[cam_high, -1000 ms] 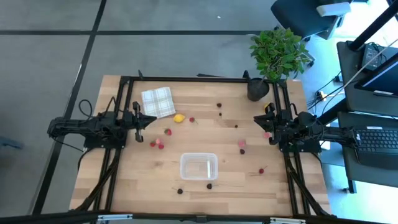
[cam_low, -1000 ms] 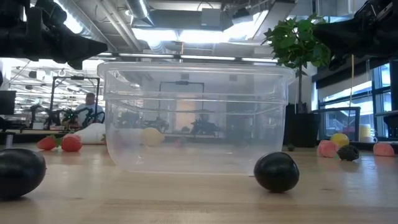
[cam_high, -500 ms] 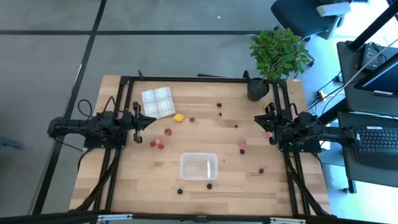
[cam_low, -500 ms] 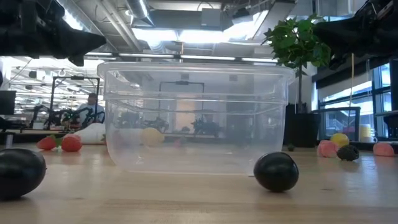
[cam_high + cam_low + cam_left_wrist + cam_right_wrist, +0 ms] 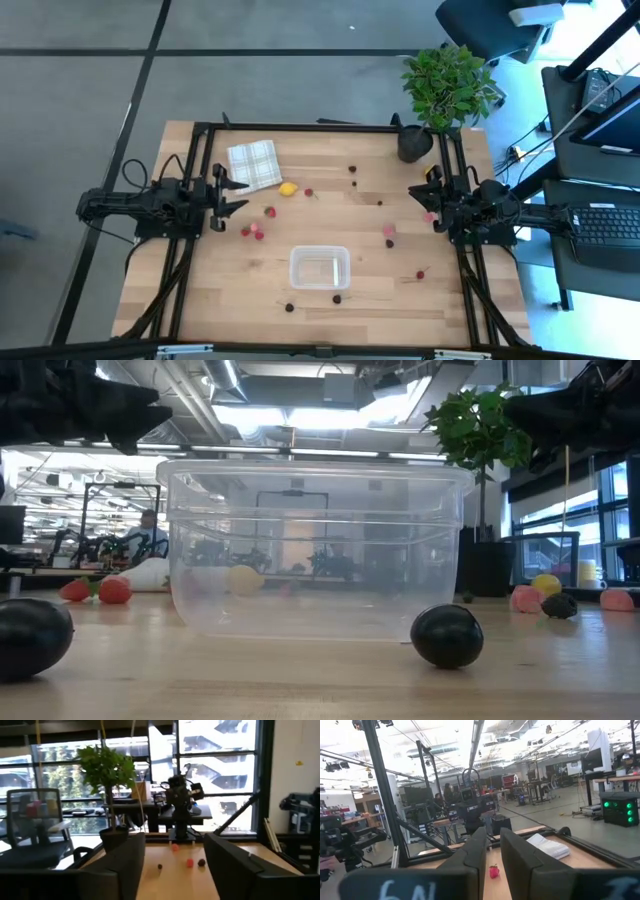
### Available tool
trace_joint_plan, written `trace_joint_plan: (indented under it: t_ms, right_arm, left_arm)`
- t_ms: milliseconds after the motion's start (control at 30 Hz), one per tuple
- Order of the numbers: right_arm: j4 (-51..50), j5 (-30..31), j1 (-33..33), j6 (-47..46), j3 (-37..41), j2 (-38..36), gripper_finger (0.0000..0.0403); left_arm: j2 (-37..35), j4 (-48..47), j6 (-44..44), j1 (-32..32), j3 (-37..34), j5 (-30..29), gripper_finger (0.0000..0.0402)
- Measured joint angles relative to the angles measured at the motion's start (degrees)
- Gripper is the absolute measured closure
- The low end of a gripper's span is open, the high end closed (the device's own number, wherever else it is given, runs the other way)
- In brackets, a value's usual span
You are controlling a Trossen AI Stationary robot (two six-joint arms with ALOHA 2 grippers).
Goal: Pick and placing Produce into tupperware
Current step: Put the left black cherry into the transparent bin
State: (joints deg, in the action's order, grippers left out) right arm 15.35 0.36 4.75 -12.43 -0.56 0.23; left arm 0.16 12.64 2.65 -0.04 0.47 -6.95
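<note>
The wooden surface (image 5: 360, 300) is carrying everything, with both dark arms waiting at its two sides. The left end effector (image 5: 232, 192) is hovering near the checked cloth (image 5: 254, 163) with its fingers standing apart and nothing between them, while the right end effector (image 5: 422, 198) is hanging at the opposite edge with its fingers together, also empty. The potted plant (image 5: 447, 88) is sitting at the far right corner. The tupperware (image 5: 320, 268) is resting empty near the front middle, and the produce (image 5: 258, 231) is lying scattered around it, with one dark ball (image 5: 447, 635) just beside its wall.
</note>
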Motion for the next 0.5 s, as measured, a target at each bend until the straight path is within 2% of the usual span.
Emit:
trace_joint_plan:
  t_ms: [167,333,433,500]
  right_arm:
    - [-0.27,0.02,0.00,-3.08,0.00,0.00,0.0343]
    - [-0.23,0.00,-0.02,-1.74,0.00,0.00,0.0343]
    - [-0.06,0.06,0.00,0.70,0.00,0.00,0.0343]
    - [0.46,0.06,-0.01,0.94,0.00,0.01,0.0343]
  left_arm:
    - [0.00,2.39,-0.57,0.01,0.35,1.82,0.0177]
    - [2.29,2.08,2.46,-0.11,4.59,11.49,0.0182]
    - [6.65,2.28,5.00,-1.10,8.88,16.62,0.0183]
    - [11.77,1.37,7.07,-2.38,12.24,17.45,0.0183]
